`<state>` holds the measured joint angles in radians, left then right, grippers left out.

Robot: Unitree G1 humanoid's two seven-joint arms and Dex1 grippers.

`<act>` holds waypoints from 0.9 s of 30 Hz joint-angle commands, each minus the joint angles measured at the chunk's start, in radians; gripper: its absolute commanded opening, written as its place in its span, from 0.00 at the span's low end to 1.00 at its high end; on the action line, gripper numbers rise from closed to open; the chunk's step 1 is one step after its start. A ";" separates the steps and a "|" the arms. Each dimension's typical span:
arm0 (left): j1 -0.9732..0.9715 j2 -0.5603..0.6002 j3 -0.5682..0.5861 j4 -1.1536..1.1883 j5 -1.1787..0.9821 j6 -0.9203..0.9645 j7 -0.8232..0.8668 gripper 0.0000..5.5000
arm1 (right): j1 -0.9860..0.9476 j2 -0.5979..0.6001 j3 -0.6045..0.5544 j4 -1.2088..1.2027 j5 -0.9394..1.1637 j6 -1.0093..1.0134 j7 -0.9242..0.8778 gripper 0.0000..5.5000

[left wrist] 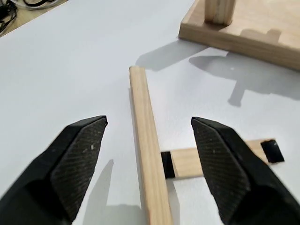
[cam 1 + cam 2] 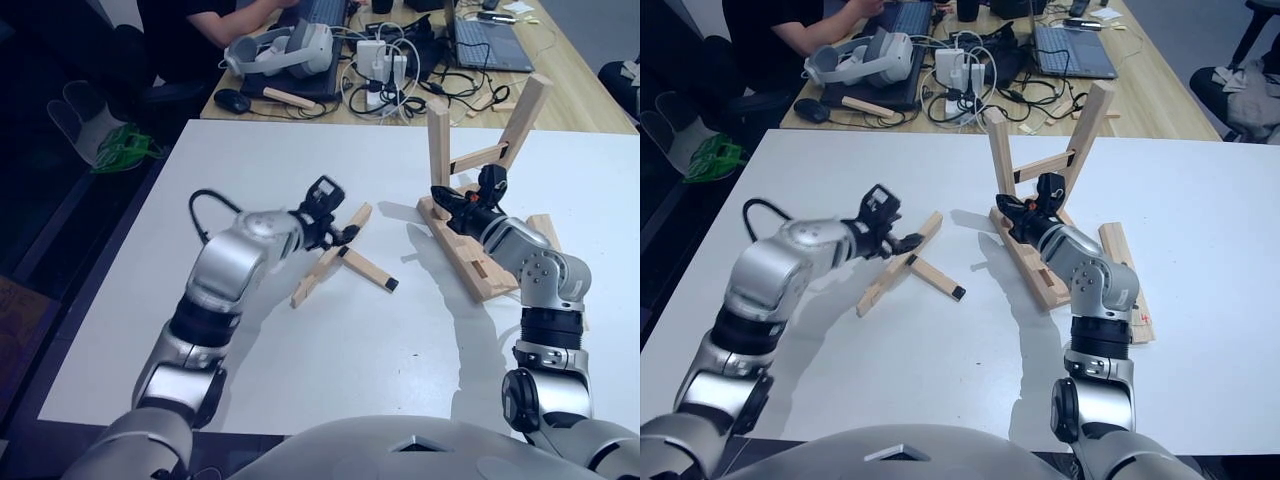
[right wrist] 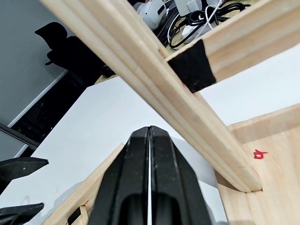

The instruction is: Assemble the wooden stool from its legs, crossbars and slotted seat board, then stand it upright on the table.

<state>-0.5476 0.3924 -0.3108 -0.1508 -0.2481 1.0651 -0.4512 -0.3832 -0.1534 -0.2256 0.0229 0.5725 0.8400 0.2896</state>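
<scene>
My left gripper (image 1: 149, 123) hung open astride the loose leg (image 2: 318, 272), whose short crossbar (image 2: 368, 270) jutted sideways on the table (image 2: 300, 380). My right gripper (image 3: 150, 136), fingers pressed together, sat beside the seat board (image 2: 480, 272); 2 standing legs (image 2: 438, 140) rose from it, joined by 1 upper crossbar (image 2: 478, 157)

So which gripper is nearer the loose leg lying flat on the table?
Left. The left gripper, open, straddles the loose leg; the right gripper, shut, is over at the seat board.
</scene>
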 commanded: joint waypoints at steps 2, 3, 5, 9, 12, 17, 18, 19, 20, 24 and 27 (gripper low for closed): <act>-0.151 -0.025 -0.104 0.400 0.098 -0.175 -0.099 0.70 | 0.010 0.017 -0.013 -0.009 0.004 -0.025 -0.021 0.00; -0.173 -0.032 -0.117 0.484 0.114 -0.210 -0.125 0.70 | 0.010 0.020 -0.016 -0.008 0.005 -0.029 -0.023 0.00; -0.216 -0.050 -0.141 0.603 0.141 -0.268 -0.169 0.67 | 0.009 0.028 -0.025 -0.005 0.011 -0.032 -0.028 0.00; -0.312 -0.120 -0.155 0.829 0.208 -0.389 -0.208 0.65 | 0.012 0.043 -0.036 -0.007 0.018 -0.035 -0.036 0.00; -0.355 -0.157 -0.149 0.947 0.242 -0.445 -0.239 0.61 | 0.011 0.052 -0.039 -0.009 0.023 -0.034 -0.041 0.00; -0.391 -0.174 -0.164 1.062 0.313 -0.498 -0.299 0.48 | 0.023 0.062 -0.042 -0.022 0.026 -0.045 -0.053 0.00; -0.390 -0.173 -0.168 1.077 0.325 -0.503 -0.313 0.45 | 0.027 0.065 -0.041 -0.028 0.025 -0.048 -0.056 0.00; -0.391 -0.174 -0.169 1.090 0.338 -0.509 -0.326 0.42 | 0.030 0.069 -0.041 -0.032 0.026 -0.051 -0.060 0.00; -0.393 -0.176 -0.168 1.100 0.346 -0.514 -0.339 0.40 | 0.031 0.074 -0.043 -0.034 0.029 -0.054 -0.063 0.00; -0.396 -0.183 -0.140 1.099 0.346 -0.509 -0.376 0.28 | 0.029 0.081 -0.041 -0.032 0.035 -0.060 -0.068 0.00; -0.405 -0.178 -0.085 1.061 0.322 -0.484 -0.377 0.19 | 0.025 0.080 -0.031 -0.030 0.030 -0.068 -0.069 0.00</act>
<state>-0.9398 0.2133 -0.4341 0.9418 0.0871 0.5602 -0.8295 -0.3572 -0.0755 -0.2593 -0.0002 0.6015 0.7802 0.2267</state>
